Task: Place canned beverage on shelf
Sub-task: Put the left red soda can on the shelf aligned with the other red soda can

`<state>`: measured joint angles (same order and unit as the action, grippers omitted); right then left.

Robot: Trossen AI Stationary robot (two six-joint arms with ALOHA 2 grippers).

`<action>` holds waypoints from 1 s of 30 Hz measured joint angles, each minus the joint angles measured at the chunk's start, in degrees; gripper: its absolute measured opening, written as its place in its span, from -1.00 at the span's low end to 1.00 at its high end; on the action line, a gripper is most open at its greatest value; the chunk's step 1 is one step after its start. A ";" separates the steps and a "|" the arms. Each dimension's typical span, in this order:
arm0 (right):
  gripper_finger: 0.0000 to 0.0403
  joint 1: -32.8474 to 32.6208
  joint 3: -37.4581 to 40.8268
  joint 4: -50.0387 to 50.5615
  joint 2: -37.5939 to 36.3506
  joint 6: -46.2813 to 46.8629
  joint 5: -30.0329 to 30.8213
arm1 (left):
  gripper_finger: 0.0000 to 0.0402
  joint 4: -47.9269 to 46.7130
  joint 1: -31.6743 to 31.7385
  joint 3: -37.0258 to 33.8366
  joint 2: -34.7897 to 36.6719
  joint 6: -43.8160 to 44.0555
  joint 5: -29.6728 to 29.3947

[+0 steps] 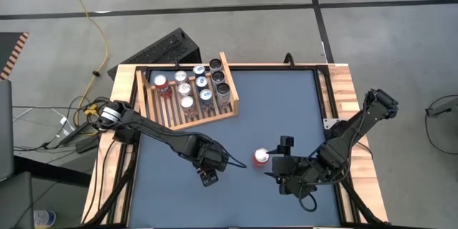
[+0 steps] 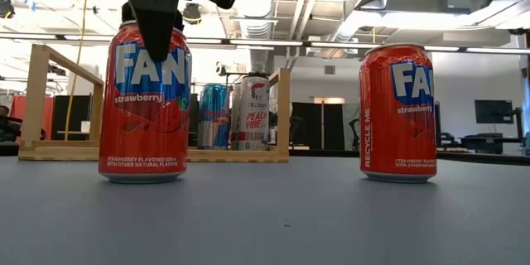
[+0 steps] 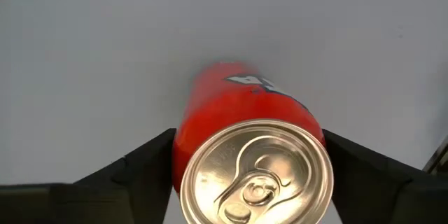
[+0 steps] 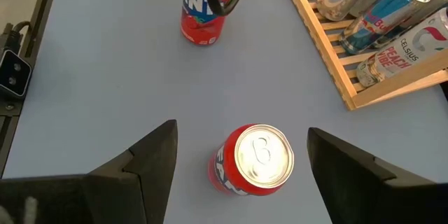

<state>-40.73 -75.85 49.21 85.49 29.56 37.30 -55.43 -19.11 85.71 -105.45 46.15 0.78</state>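
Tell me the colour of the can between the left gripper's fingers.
Red, with a blue-and-white logo and silver lid; the can shows best in the low view.

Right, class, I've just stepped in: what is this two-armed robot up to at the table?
Two red Fanta strawberry cans stand upright on the blue-grey table, apart from the shelf, which already holds about ten cans. The left gripper is over one Fanta can, a finger on each side of its top. The right gripper is open, its fingers apart from the other Fanta can that stands between them. Neither can looks lifted off the table.
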 joint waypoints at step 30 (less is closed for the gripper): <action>0.44 0.00 0.00 0.08 0.00 0.42 0.14 | 0.40 -26.76 -1.91 11.11 11.69 -22.94 -4.68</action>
<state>-40.73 -75.85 49.30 85.49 29.98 37.44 -82.19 -21.02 96.82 -93.76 23.21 -3.89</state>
